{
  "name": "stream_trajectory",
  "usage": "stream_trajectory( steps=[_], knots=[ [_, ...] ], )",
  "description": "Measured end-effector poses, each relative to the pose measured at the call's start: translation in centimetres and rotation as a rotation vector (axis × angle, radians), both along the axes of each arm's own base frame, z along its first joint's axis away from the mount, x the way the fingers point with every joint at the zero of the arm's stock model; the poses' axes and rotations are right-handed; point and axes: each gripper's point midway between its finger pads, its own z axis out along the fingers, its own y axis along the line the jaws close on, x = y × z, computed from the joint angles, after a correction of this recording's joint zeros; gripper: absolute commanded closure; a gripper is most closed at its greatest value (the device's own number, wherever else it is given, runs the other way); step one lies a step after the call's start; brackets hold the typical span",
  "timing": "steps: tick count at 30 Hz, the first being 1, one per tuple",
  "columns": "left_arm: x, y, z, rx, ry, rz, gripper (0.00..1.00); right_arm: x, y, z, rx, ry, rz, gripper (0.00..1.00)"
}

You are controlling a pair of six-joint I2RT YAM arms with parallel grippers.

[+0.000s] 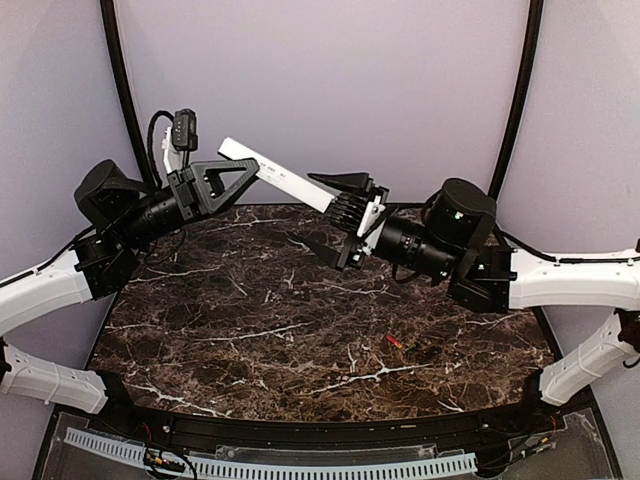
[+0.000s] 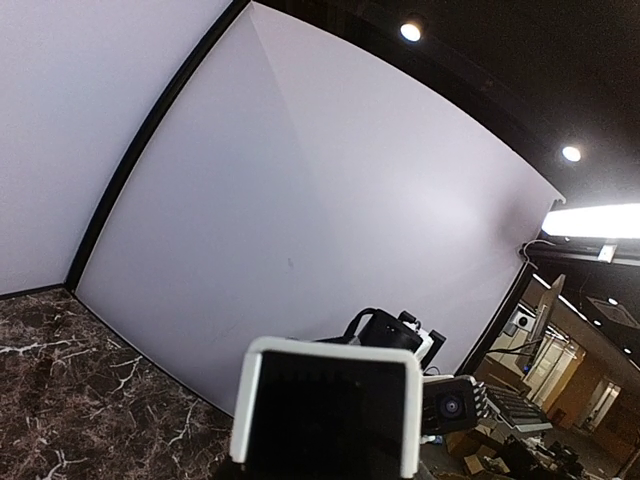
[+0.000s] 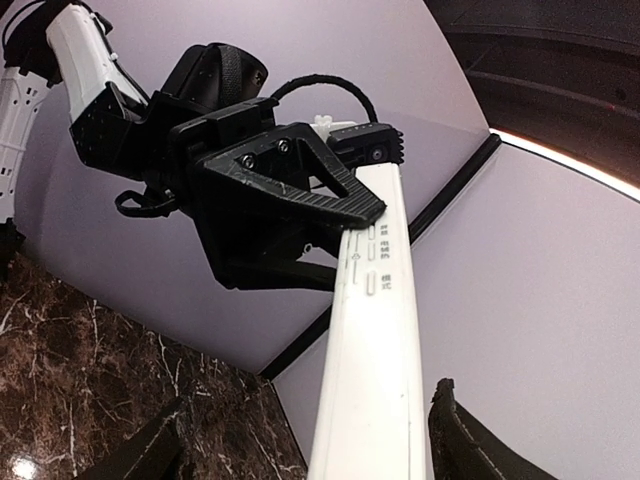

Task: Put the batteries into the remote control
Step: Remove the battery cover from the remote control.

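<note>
The left claw (image 1: pixel 213 183) pinches the remote control (image 1: pixel 278 176) and holds it aloft, slanting down toward the right claw (image 1: pixel 335 214), probably to steady it while the other arm works on it. The right claw's fingers stand spread, one on each side of the remote's lower end, not touching it. The batteries (image 1: pixel 395 342), one red and one dark, lie on the marble table (image 1: pixel 230 330) well below the right claw. Nothing blocks the reach down to them; only the raised remote crowds that claw.
</note>
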Motion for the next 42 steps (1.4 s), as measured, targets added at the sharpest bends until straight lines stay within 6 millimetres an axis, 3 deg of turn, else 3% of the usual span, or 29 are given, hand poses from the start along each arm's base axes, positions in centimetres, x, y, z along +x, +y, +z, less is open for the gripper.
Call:
stream_trajectory(
  steps=[7, 9, 13, 18, 22, 27, 30, 35, 42],
  knots=[
    [0.0, 0.0, 0.0, 0.017, -0.021, 0.011, 1.0, 0.3, -3.5, 0.3, -0.029, 0.038, -0.089, 0.23],
    [0.0, 0.0, 0.1, 0.019, -0.023, 0.013, 1.0, 0.4, -4.3, 0.7, -0.024, 0.039, -0.111, 0.29],
    [0.0, 0.0, 0.1, 0.021, -0.028, 0.013, 1.0, 0.6, -5.5, 1.2, -0.035, 0.031, -0.156, 0.51],
    [0.0, 0.0, 0.1, 0.024, -0.028, 0.012, 1.0, 0.9, -5.3, 0.0, -0.085, 0.031, -0.173, 0.57],
    [0.0, 0.0, 0.1, 0.025, -0.027, 0.011, 1.0, 1.1, -4.8, -0.9, -0.122, 0.027, -0.17, 0.38],
    [0.0, -0.1, 0.0, 0.027, -0.024, 0.01, 1.0, 0.7, -4.0, -0.7, -0.143, 0.002, -0.133, 0.38],
    [0.1, -0.2, -0.2, 0.028, -0.019, 0.008, 1.0, 0.5, -3.3, -0.6, -0.141, -0.01, -0.108, 0.42],
    [0.2, -0.4, -0.5, 0.035, -0.007, -0.002, 1.0, 0.5, -2.0, -1.4, -0.149, -0.019, -0.08, 0.59],
    [0.2, -0.3, -0.5, 0.033, 0.001, -0.001, 1.0, 1.0, -2.2, -0.4, -0.104, -0.027, -0.102, 0.78]
  ],
)
